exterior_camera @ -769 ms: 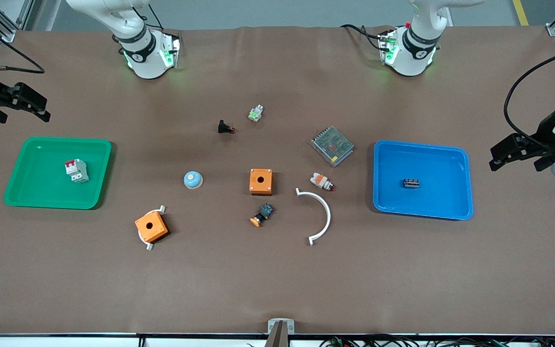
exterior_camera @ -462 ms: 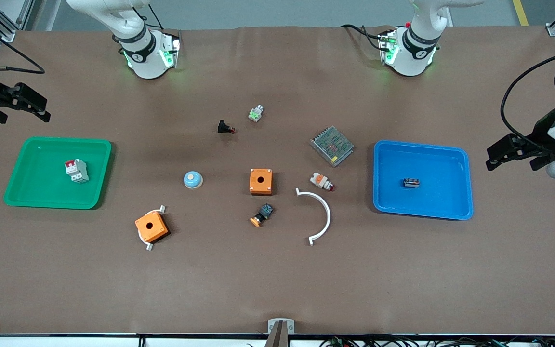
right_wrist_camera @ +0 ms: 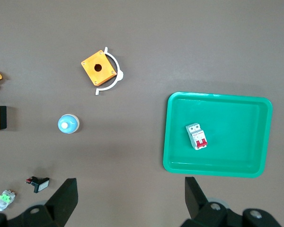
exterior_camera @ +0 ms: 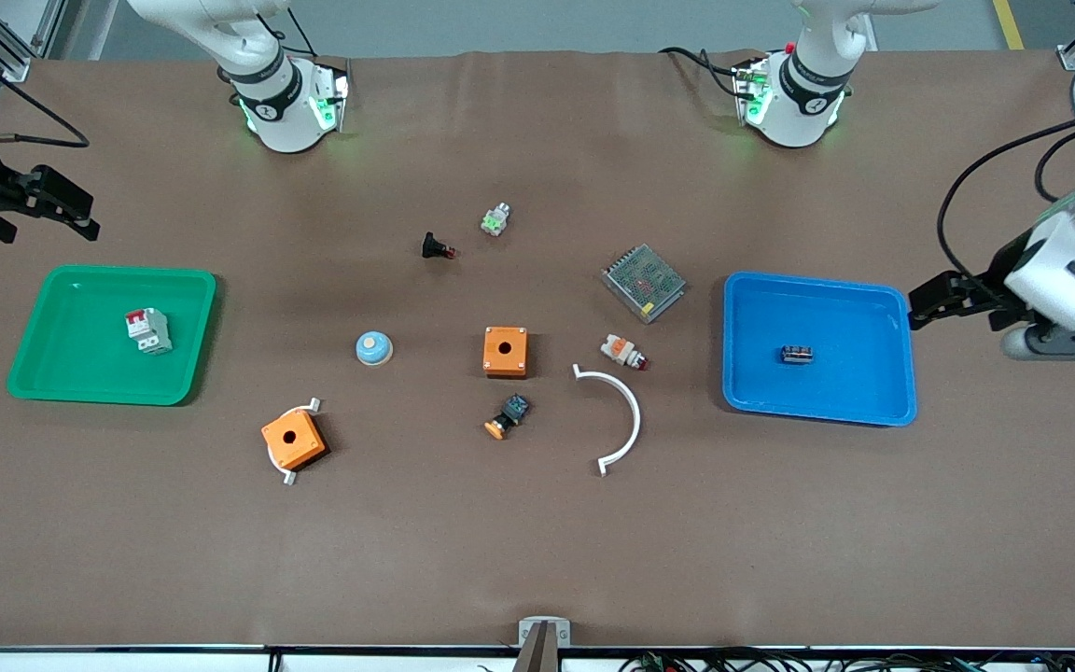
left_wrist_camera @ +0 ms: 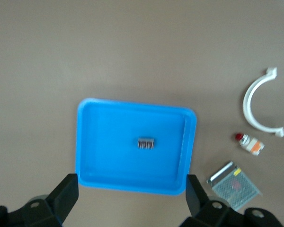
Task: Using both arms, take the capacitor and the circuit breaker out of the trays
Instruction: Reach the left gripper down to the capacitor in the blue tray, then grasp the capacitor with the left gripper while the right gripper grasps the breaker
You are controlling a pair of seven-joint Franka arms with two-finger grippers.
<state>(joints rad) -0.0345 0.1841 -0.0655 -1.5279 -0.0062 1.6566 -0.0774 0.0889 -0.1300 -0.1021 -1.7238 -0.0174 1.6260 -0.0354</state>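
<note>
Both pincers wide open, empty | left pincer (exterior_camera: 920,308) | right pincer (exterior_camera: 71,210)

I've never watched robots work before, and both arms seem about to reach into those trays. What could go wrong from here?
1. The capacitor in the blue tray is tiny and lies flat, so the open left gripper, at the tray's edge, might miss it or slip off.
2. The circuit breaker lies at an angle in the green tray; the open right gripper may need to turn to fit it.
3. The shallow trays look light; a bump could slide them.
</note>
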